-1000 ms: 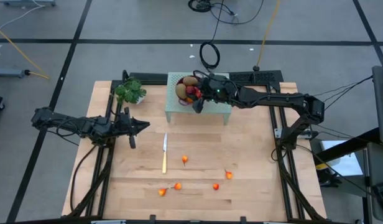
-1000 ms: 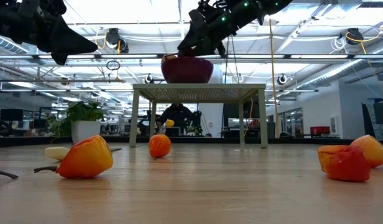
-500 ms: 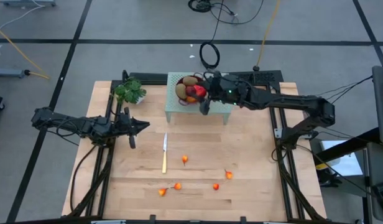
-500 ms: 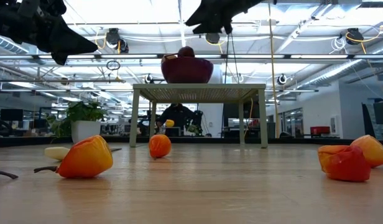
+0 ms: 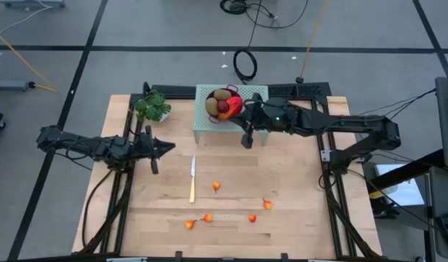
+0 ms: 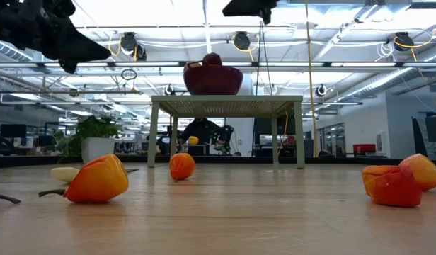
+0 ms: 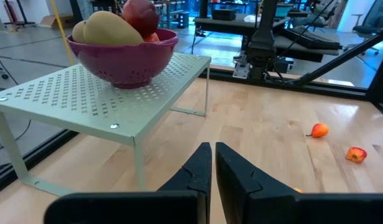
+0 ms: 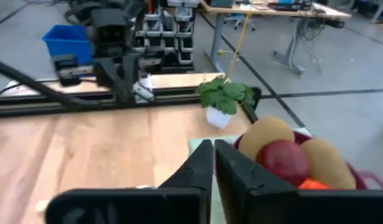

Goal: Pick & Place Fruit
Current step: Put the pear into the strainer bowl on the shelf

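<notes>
A purple bowl heaped with fruit stands on a pale green perforated stand at the table's far middle. Brown-green ovals and a dark red ball lie on top of the heap. Several tiny orange-red fruits rest on the wooden table near the front. My right gripper hangs shut and empty in the air by the stand's near right side, high above the table. My left gripper waits shut and empty over the table's left part.
A yellow-handled knife lies on the table between my left gripper and the small fruits. A potted green plant stands at the far left corner. Bare wood stretches along the table's right side.
My right gripper has drawn back from the bowl toward the table's near and right side, risen, and shut with nothing in it. A dark red ball now shows on top of the bowl's heap where the gripper stood.
</notes>
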You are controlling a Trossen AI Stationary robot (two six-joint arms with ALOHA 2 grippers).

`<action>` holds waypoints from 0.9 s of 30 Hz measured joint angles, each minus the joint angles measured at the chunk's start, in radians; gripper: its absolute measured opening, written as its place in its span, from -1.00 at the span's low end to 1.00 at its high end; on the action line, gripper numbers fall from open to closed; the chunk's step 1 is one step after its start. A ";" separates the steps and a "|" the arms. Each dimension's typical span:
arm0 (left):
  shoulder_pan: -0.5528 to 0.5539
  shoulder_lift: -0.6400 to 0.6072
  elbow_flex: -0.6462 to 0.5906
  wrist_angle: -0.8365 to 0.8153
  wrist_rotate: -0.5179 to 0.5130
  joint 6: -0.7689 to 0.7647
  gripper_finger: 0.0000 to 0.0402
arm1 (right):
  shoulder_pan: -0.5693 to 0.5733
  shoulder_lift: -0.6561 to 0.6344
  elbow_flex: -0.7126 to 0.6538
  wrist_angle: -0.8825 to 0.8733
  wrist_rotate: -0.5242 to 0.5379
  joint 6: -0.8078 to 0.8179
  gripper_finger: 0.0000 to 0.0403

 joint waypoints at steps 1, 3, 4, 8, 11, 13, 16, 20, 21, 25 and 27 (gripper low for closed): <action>0.000 0.000 0.000 0.001 0.007 0.001 -0.89 | 0.007 -0.014 -0.014 -0.006 0.000 0.007 -0.96; 0.000 0.000 0.000 0.001 0.015 0.002 -0.89 | 0.021 -0.034 -0.046 0.005 0.000 0.043 -0.94; 0.000 0.000 0.000 0.001 0.016 0.002 -0.89 | 0.029 -0.050 -0.067 0.018 0.000 0.061 -0.94; 0.000 0.000 0.000 0.002 0.018 0.004 -0.89 | 0.081 -0.124 -0.174 0.094 -0.002 0.120 -0.99; 0.000 0.000 0.000 0.002 0.018 0.004 -0.89 | 0.130 -0.176 -0.274 0.200 -0.005 0.153 -0.99; -0.001 0.000 0.000 0.002 0.019 0.005 -0.89 | 0.165 -0.217 -0.350 0.268 -0.005 0.159 -1.00; -0.001 0.000 0.000 0.001 0.024 0.006 -0.89 | 0.214 -0.277 -0.465 0.390 -0.004 0.180 -1.00; -0.001 0.000 0.000 0.004 0.041 0.005 -0.89 | 0.257 -0.357 -0.612 0.530 -0.004 0.231 -1.00; 0.000 0.000 0.000 0.004 0.047 0.005 -0.89 | 0.265 -0.376 -0.643 0.557 -0.003 0.238 -1.00; 0.000 0.000 0.000 0.006 0.050 -0.005 -0.89 | 0.289 -0.451 -0.741 0.610 -0.006 0.238 -1.00; -0.001 0.000 0.000 0.009 0.050 -0.008 -0.89 | 0.291 -0.489 -0.777 0.610 -0.013 0.237 -1.00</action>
